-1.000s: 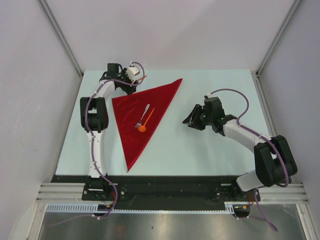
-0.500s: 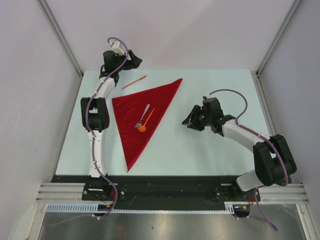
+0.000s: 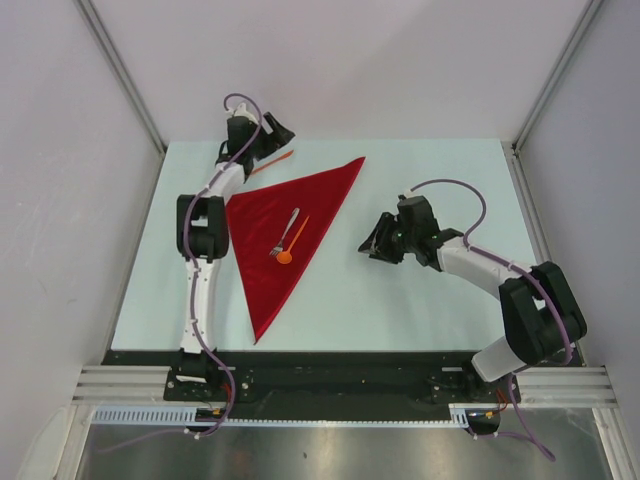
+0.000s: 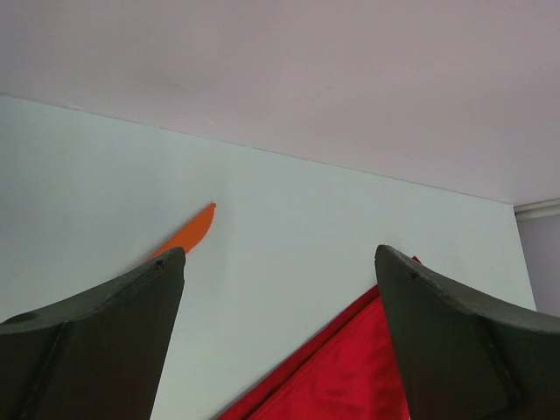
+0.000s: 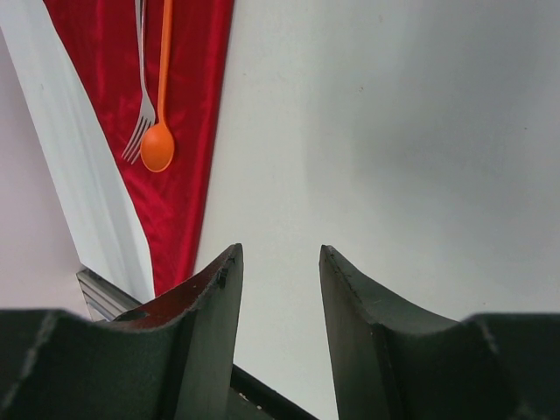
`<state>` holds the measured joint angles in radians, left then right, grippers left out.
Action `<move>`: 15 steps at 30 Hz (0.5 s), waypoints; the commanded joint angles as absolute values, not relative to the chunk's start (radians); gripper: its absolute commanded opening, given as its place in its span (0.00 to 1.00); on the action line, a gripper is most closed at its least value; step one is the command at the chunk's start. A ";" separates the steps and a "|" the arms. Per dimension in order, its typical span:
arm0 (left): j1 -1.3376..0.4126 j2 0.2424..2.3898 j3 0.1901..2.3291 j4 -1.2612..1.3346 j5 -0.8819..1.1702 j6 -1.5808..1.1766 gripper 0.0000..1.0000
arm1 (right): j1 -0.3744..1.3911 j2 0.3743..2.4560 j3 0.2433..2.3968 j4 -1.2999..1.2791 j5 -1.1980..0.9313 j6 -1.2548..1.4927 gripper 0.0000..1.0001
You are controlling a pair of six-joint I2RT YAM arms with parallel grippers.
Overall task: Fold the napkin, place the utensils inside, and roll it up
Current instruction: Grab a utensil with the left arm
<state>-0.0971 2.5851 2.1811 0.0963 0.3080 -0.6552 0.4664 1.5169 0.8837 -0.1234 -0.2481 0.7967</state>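
The red napkin (image 3: 290, 225) lies folded into a triangle on the table, left of centre. On it rest the pale fork (image 3: 289, 229) and the orange spoon (image 3: 286, 256), side by side. The orange knife (image 3: 283, 157) lies on the bare table just behind the napkin's back edge, partly under my left gripper (image 3: 278, 133). In the left wrist view that gripper (image 4: 280, 254) is open and holds nothing, with the knife tip (image 4: 191, 233) by its left finger and the napkin (image 4: 350, 372) below. My right gripper (image 5: 280, 249) stands open over bare table, right of the napkin (image 5: 188, 131).
The pale table (image 3: 420, 290) ends at white walls on the back, left and right. A black rail (image 3: 330, 362) runs along the near edge by the arm bases.
My left gripper has opened and lifted off the knife, which now lies on the table, then swung right above it. The right gripper has edged slightly left.
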 commanded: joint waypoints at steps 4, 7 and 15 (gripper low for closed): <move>-0.130 2.617 2.218 0.048 0.258 -0.727 0.94 | 0.479 1.517 0.931 -0.118 -0.236 0.813 0.45; -0.129 2.635 2.236 0.038 0.253 -0.762 0.95 | 0.479 1.500 0.930 -0.126 -0.229 0.813 0.45; -0.124 2.680 2.240 0.064 0.201 -0.871 1.00 | 0.480 1.462 0.931 -0.144 -0.201 0.816 0.45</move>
<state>-0.1287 2.6793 2.2238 0.0544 0.2592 -0.7948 0.4740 1.5116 0.8944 -0.1383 -0.2291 0.8078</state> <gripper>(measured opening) 0.994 0.453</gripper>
